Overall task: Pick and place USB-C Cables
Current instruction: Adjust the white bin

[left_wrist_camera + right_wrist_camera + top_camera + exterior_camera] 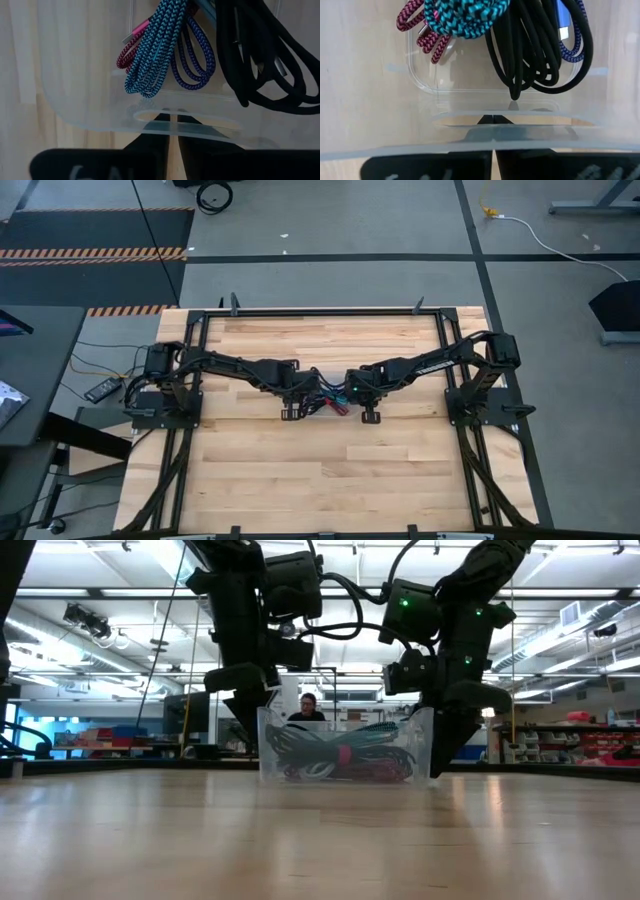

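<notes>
A clear plastic container [323,396] stands mid-table, its bottom on the wood [340,781]. Bundled cables lie inside it: teal [155,50], maroon [127,50], purple-blue [195,62] and black [265,65]. A light blue one I cannot pick out. My left gripper [170,145] is shut at the container's left end [262,730]. My right gripper [493,120] is shut at its right end [432,740]. Both wrist views show the fingers only through the container's clear rim. My left gripper has its shut fingers [150,145] against the outside of the left end wall, under the rim [165,125], coming down from above. The plastic blurs the spot, so real touch cannot be told. My right gripper has its shut fingers [510,127] along the outside of the right end wall, below the rim [490,114], pointing down. Through the plastic, touch cannot be told.
Black frame rails [320,311] border the wooden table [320,480], with open wood toward the near edge. On the floor lie a thick black cable coil [213,194] and a white cable with a yellow plug [490,210]. A person [306,705] sits beyond the table.
</notes>
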Tool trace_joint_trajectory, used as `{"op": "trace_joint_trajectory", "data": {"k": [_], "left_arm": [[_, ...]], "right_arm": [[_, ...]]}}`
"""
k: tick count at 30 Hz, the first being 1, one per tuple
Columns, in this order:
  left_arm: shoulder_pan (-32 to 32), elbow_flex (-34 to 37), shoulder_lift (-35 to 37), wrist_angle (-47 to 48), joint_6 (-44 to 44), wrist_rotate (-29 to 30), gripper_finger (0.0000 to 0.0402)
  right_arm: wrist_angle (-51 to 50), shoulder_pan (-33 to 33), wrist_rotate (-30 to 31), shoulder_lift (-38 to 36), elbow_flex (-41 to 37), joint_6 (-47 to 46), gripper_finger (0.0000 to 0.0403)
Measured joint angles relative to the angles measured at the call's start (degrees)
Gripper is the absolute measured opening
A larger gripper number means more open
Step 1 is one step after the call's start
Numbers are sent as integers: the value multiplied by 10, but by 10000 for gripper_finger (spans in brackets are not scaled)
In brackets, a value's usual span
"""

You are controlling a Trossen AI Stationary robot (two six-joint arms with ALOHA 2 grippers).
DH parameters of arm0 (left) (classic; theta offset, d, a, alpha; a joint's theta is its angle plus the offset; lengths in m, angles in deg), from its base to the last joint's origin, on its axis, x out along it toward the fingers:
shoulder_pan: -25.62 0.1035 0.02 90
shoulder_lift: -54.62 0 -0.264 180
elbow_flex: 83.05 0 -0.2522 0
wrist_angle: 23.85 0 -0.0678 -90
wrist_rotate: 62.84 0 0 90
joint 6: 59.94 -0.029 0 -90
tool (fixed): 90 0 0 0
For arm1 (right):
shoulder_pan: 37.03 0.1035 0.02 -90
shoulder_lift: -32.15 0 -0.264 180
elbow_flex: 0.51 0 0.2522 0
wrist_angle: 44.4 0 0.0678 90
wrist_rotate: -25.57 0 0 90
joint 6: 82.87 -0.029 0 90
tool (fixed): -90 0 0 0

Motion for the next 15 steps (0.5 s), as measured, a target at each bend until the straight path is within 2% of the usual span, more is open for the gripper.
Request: {"op": "trace_joint_trajectory", "data": {"k": [8, 15], "left_arm": [[0, -2, 14, 16, 7, 2, 41], [0, -28, 28, 57, 11, 3, 44]], "right_arm": [[-33, 0, 0, -18, 1, -2, 20], [-47, 0, 2, -87, 1, -17, 21]]}}
